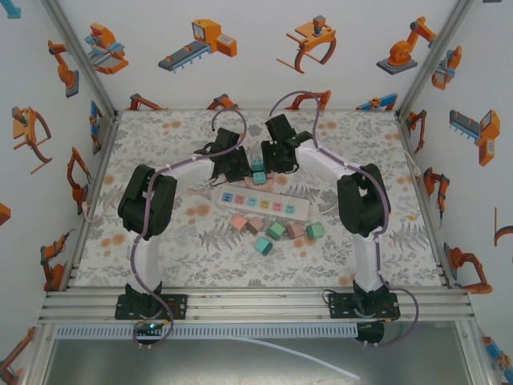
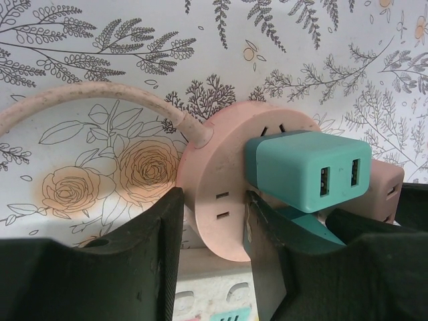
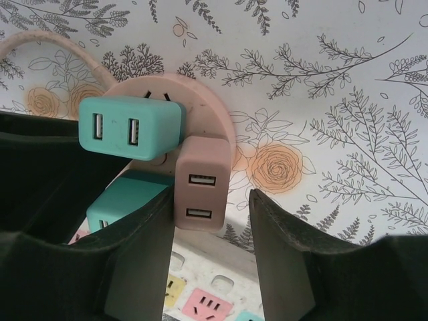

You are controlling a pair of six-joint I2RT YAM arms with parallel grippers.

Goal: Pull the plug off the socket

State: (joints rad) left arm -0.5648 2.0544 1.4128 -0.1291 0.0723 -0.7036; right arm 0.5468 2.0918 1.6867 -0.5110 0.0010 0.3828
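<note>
I see the round pink socket (image 2: 214,167) at the centre of the left wrist frame, lying on the floral counter (image 2: 334,40). Its pink cord (image 2: 87,100) curves off to the upper left. A teal plug (image 2: 307,172) stands in it with two USB slots facing me. A mauve plug (image 2: 388,190) is at the right edge, and a second teal plug (image 2: 301,227) sits lower, partly hidden.

My left fingers (image 2: 134,267) stand narrow. One is at the socket's left rim and the other lies across its face under the teal plug; I cannot tell whether they are clamped.

The right wrist frame shows the mauve plug's two slots clearly. My right fingers (image 3: 281,267) straddle that plug with a narrow gap, and a sliver of counter shows on its right side, so they are not gripping it.

From the top view, the socket is just above centre, tucked between both arms. A white power strip (image 1: 260,202) with coloured outlets lies below it, and loose pastel plugs (image 1: 276,231) are scattered lower still.
</note>
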